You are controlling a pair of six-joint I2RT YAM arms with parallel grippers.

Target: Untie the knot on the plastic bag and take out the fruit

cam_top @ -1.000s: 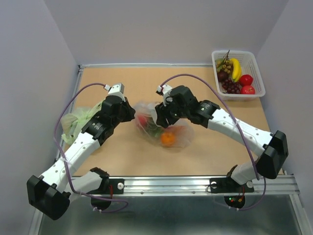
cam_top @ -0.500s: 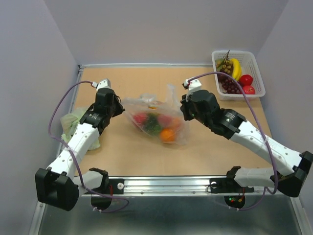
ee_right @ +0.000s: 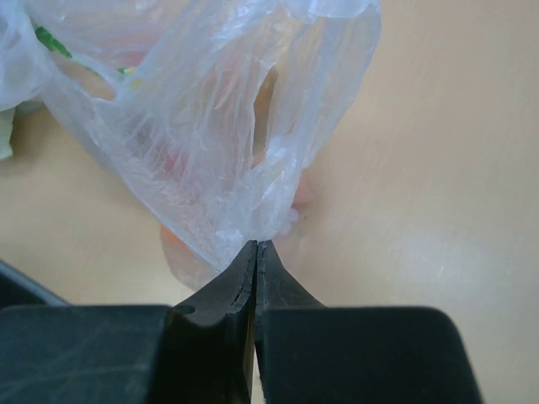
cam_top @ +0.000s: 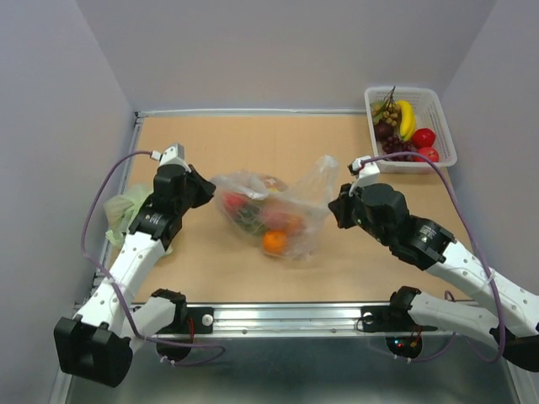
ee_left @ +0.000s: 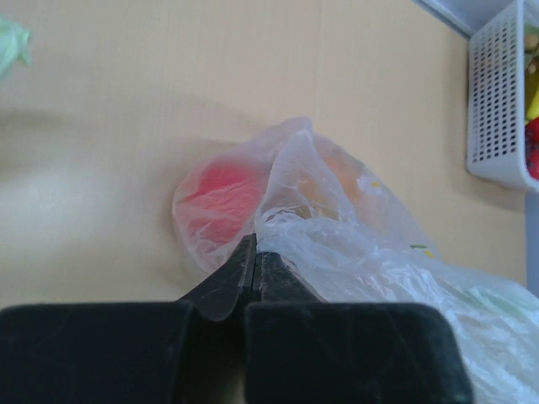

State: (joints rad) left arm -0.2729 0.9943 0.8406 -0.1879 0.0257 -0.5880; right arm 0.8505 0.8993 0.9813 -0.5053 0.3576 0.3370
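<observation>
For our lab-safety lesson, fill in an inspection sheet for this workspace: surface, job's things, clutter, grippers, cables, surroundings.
Surface: tan table, flat.
Job's things: clear bag stretched between both grippers, fruit inside; no knot seen.
Clutter: green bag at the left edge; basket of other fruit at the far right corner.
Grippers: left gripper shut on bag; right gripper shut on bag.
Cables: purple left cable and right cable loop above the arms.
Surroundings: grey walls; metal rail at the near edge.

Fruit (cam_top: 274,242) in plastic bag (cam_top: 318,178) (centre); basket (cam_top: 444,126) behind right.
</observation>
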